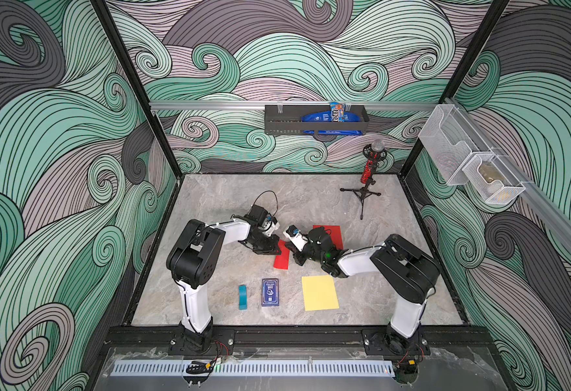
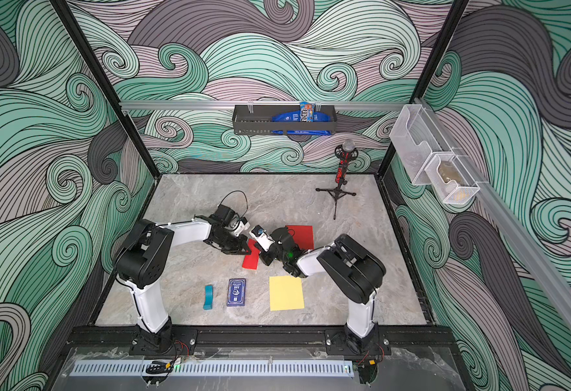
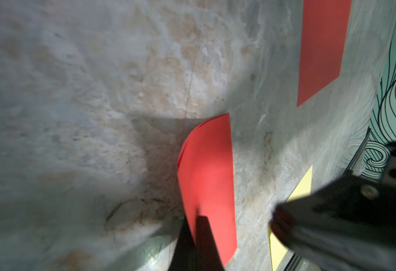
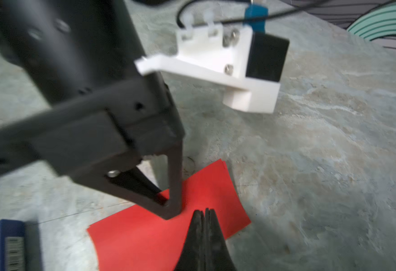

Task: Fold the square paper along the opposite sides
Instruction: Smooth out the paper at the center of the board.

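The red paper (image 1: 281, 256) lies mid-table on a grey marbled surface (image 1: 230, 203), where the left arm (image 1: 233, 230) and right arm (image 1: 355, 262) meet. In both top views it is a narrow strip. Another red sheet (image 1: 333, 233) lies to its right and slightly farther back, partly under the right arm. Nearer the front are a yellow sheet (image 1: 319, 292), a blue box (image 1: 270, 292) and a teal piece (image 1: 242, 297). Swirling green and grey wave patterns cover the walls. A black shelf (image 1: 314, 120) hangs on the back wall, and a microphone stand (image 1: 365, 189) sits in the far corner.

The left wrist view shows the paper doubled over, its layered edges bowing up from the table at one end. The left gripper (image 3: 195, 218) has its fingers together, with the tips on the paper.

In the right wrist view the strip curves across its length. The right gripper (image 4: 205, 212) is pinched closed, its tips at the paper just beside the left gripper's tip.
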Tool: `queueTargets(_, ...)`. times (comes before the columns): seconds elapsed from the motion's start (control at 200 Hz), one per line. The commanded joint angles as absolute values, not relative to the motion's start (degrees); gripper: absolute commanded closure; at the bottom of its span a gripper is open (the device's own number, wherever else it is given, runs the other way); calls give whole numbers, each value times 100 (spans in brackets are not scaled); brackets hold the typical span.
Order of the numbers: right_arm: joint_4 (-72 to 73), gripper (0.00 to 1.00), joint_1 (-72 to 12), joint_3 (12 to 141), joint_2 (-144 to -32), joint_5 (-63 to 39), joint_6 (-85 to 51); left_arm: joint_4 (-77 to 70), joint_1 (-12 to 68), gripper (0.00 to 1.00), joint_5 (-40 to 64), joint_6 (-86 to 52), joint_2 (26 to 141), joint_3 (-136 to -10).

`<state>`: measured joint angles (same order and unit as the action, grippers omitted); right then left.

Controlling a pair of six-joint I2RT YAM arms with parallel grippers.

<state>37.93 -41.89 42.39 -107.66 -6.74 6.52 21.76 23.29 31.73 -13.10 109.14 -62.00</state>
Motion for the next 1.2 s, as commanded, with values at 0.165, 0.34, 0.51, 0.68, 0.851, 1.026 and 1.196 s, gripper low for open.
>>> queueTargets(0.165, 3486, 97, -4303, 4126, -10960, -526, 765, 2377, 2259, 100, 2465, -1318, 11034, -6011)
queueTargets(0.34, 3325, 95, -4411, 3896, -10802, -311, 877, 2399, 2242, 100, 2435, -1317, 11028, -6012)
queueTargets(0.51, 3227, 95, -4598, 3698, -10684, -195, 905, 2398, 2230, 100, 2393, -1314, 10996, -5994)
queueTargets(0.68, 3123, 94, -4804, 3475, -10541, -42, 940, 2403, 2224, 100, 2391, -1311, 11021, -6003)
queueTargets(0.851, 2990, 93, -4976, 3276, -10345, 20, 913, 2405, 2224, 100, 2390, -1307, 11023, -6012)
queueTargets(1.026, 3083, 93, -4953, 3322, -9931, -271, 929, 2402, 2224, 100, 2391, -1314, 11020, -6003)
queueTargets(1.196, 3287, 93, -4731, 3891, -10065, -470, 901, 2395, 2224, 100, 2404, -1327, 10994, -5977)
